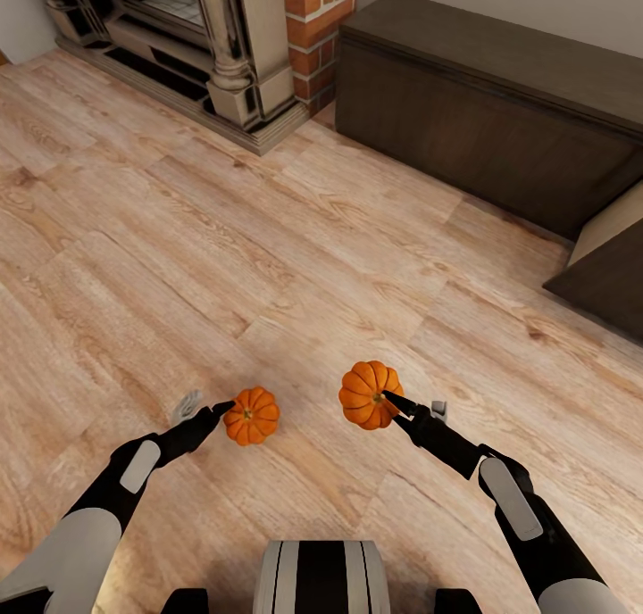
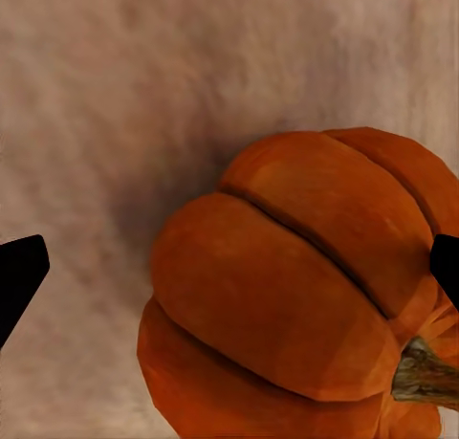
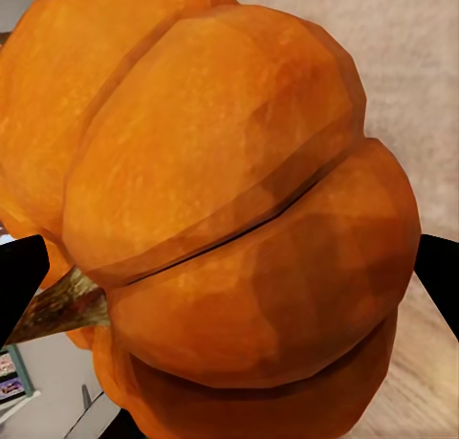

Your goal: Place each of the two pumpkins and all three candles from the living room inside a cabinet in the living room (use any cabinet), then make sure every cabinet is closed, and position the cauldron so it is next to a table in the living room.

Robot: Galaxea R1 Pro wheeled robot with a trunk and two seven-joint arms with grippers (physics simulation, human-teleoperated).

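Over the light wood plank floor (image 1: 268, 266), the left gripper (image 1: 234, 410) has its black fingers open at a small ribbed bright-orange pumpkin (image 1: 252, 416), near and left of centre. The right gripper (image 1: 386, 400) grips a second ribbed orange pumpkin (image 1: 369, 394) just right of centre. The long low dark-brown wood cabinet (image 1: 482, 105) stands far right, its near-right drawer pulled open, with the red-brick fireplace column (image 1: 317, 25) to its left.

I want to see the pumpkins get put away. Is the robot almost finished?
Not yet. Only the right tool holds a pumpkin; the left pumpkin is not held. Neither is inside the dark cabinet yet, though a drawer looks open. Candles and cauldron remain.
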